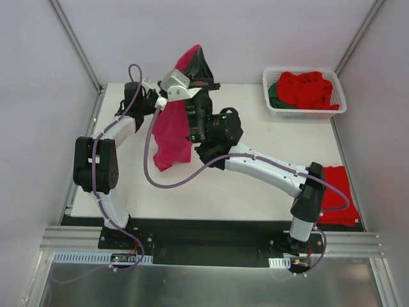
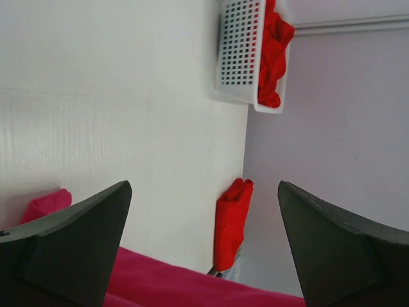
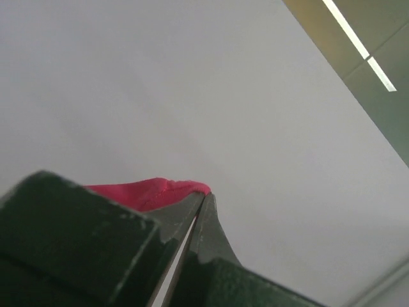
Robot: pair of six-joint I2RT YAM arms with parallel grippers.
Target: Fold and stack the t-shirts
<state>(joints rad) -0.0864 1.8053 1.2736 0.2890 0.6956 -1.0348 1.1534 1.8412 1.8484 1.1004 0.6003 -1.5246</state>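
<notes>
Beyond the left gripper (image 2: 204,184), whose jaws are spread wide and grip nothing, a white slotted basket (image 2: 239,45) heaped with red t-shirts (image 2: 271,57) and a folded red t-shirt (image 2: 230,224) at the table (image 2: 115,96) edge are seen. The magenta t-shirt (image 1: 172,131) is pinched in the closed jaws of the right gripper (image 3: 204,197) and hangs below them, close beneath the left jaws.

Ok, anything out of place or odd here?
The folded red shirt sits at the right edge of the table, seemingly poking over it. Otherwise nothing: the pink shirt hangs from the shut right gripper.
</notes>
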